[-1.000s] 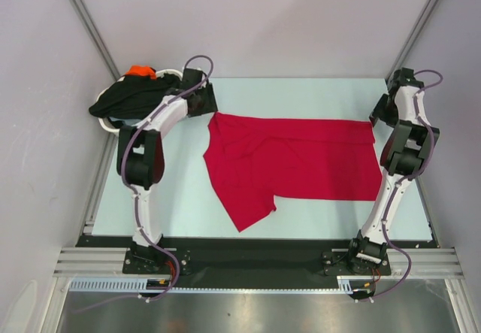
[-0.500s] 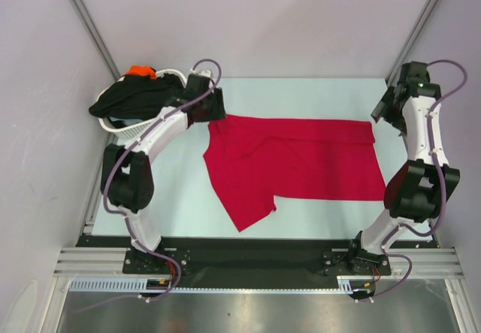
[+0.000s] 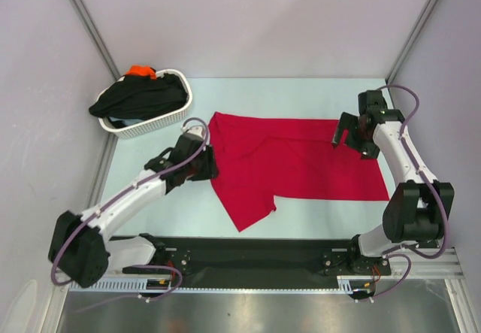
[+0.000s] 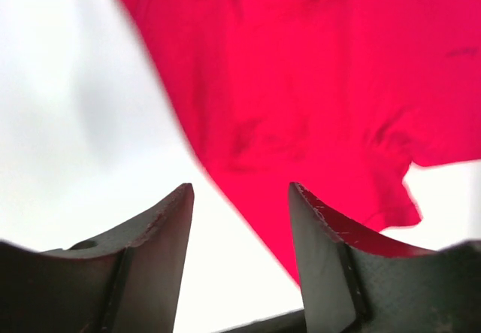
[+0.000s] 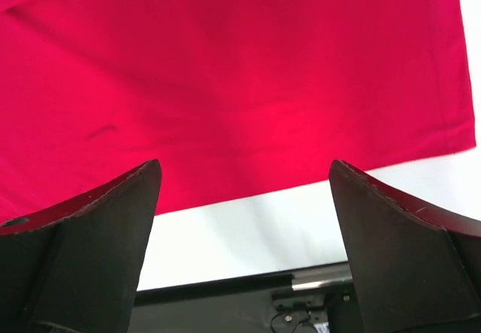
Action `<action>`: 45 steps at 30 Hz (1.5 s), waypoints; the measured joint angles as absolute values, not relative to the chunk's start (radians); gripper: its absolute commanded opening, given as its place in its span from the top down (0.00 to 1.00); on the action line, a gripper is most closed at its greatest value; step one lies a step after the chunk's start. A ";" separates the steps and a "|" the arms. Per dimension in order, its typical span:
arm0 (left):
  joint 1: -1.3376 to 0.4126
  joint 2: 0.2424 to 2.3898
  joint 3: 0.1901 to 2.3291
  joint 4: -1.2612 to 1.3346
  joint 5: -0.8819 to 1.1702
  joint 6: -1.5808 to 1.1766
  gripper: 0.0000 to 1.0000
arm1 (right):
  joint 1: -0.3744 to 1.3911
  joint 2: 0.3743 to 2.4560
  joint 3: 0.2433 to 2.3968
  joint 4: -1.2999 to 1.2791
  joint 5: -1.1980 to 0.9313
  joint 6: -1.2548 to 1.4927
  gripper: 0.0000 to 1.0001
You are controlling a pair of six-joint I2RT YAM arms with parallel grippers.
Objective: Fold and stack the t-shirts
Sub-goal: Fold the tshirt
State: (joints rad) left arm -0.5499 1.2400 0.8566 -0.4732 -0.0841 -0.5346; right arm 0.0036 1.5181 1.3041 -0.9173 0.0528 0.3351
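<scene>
As the scene is read outward from the near edge of the table [image 3: 323,216], the left gripper [image 3: 200,163] is met first, with its fingers [image 4: 161,235] held apart and nothing caught between them. Bare table surface is seen through the gap between these fingers. The slanting left edge of the red t-shirt [image 3: 301,160] is seen just ahead of the fingertips, with the cloth spreading away ahead and toward the right-hand finger. Whether either fingertip touches the cloth cannot be told.

The red t-shirt is laid out flat on the table, with one sleeve turned toward the near edge and small wrinkles shown near its middle.

Farther out, the right gripper [image 3: 344,132] is held over the opposite end of the same shirt, its fingers [image 5: 90,235] spread wide and closed on nothing. Ahead of these fingers the field is filled by red cloth. A straight edge of the shirt is seen running across the gap between the two fingertips, with a strip of bare table on the fingers' side of it. Contact with the cloth cannot be judged here either.

Well beyond the left fingers, at the far left corner, a white basket [image 3: 158,121] is shown. A black t-shirt [image 3: 139,96] is heaped in it, and an orange t-shirt [image 3: 140,71] is visible at its far rim.
</scene>
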 measured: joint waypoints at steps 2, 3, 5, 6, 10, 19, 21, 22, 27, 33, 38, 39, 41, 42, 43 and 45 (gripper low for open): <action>-0.551 1.147 0.778 -0.487 -0.101 -0.572 0.44 | 0.012 1.484 1.280 -0.904 0.050 0.326 0.00; -0.551 1.100 0.739 -0.499 -0.106 -0.587 0.44 | 0.022 1.464 1.270 -0.897 0.040 0.321 0.00; -0.551 1.030 0.683 -0.522 -0.109 -0.612 0.44 | 0.039 1.419 1.248 -0.882 0.011 0.315 0.00; -0.551 1.002 0.659 -0.535 -0.109 -0.625 0.44 | 0.045 1.399 1.235 -0.873 -0.001 0.313 0.00; -0.551 0.980 0.598 -0.539 -0.086 -0.661 0.47 | 0.044 1.309 1.142 -0.842 -0.068 0.308 0.00; -0.556 1.086 0.562 -0.481 -0.002 -0.737 0.57 | 0.019 1.269 1.063 -0.881 -0.104 0.278 0.00; -0.562 1.108 0.562 -0.471 0.005 -0.756 0.57 | -0.004 1.246 1.063 -0.897 -0.102 0.268 0.00; -0.569 1.121 0.561 -0.463 0.008 -0.768 0.57 | -0.014 1.235 1.063 -0.907 -0.095 0.265 0.00; -0.630 1.189 0.536 -0.402 0.042 -0.862 0.52 | -0.038 1.227 1.063 -0.927 -0.096 0.261 0.01; -0.674 1.234 0.534 -0.367 0.061 -0.923 0.48 | -0.053 1.260 1.062 -0.921 -0.120 0.261 0.04; -0.662 1.253 0.679 -0.386 0.039 -0.793 0.32 | -0.049 1.341 1.063 -0.871 -0.216 0.281 0.15; -0.649 1.271 0.728 -0.383 0.049 -0.750 0.34 | -0.044 1.354 1.063 -0.851 -0.247 0.292 0.21; -0.611 1.321 0.828 -0.367 0.069 -0.680 0.37 | -0.018 1.377 1.062 -0.789 -0.310 0.343 0.24; -0.585 1.347 0.868 -0.351 0.081 -0.650 0.39 | -0.002 1.384 1.062 -0.759 -0.335 0.365 0.26; -0.561 1.372 0.896 -0.337 0.092 -0.626 0.39 | 0.026 1.393 1.058 -0.715 -0.362 0.401 0.27; -0.516 1.433 0.950 -0.315 0.114 -0.572 0.50 | 0.094 1.414 1.042 -0.600 -0.419 0.491 0.30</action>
State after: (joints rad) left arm -0.5163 1.4326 0.9501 -0.3149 0.1139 -0.5724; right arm 0.0937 1.4136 1.0424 -0.5999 -0.4187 0.4908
